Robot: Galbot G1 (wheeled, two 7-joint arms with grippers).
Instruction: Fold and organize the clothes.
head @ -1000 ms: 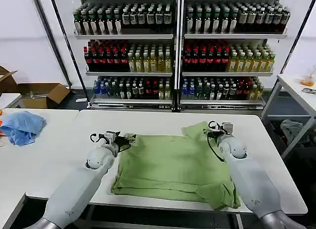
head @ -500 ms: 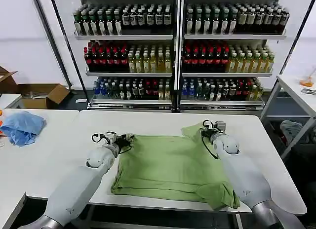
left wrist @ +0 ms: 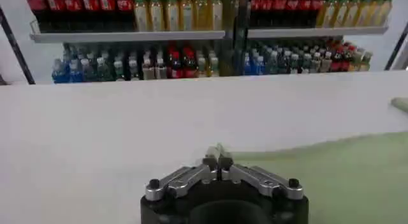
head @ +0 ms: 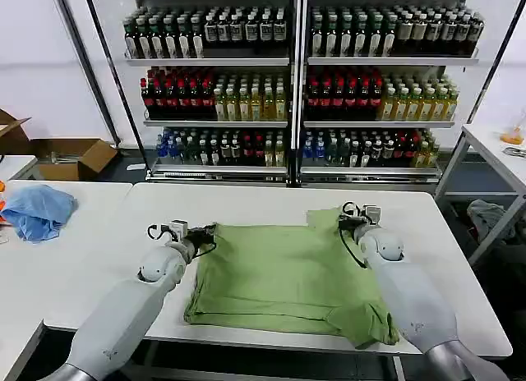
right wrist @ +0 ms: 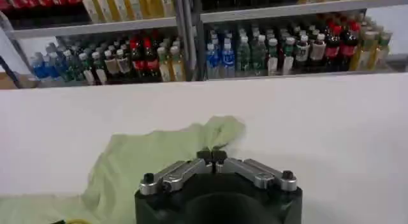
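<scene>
On the white worktop lies the light green short-sleeved cotton shirt, spread flat, long axis left-right. Left gripper pinches its far-left corner; right gripper is clenched on its far-right corner.

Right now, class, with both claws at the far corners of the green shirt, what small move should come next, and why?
Probably lift both far corners and carry them toward the near hem. The left claw and right claw are each shut on the green shirt, which lies flat on the table, its near side already folded over.
</scene>
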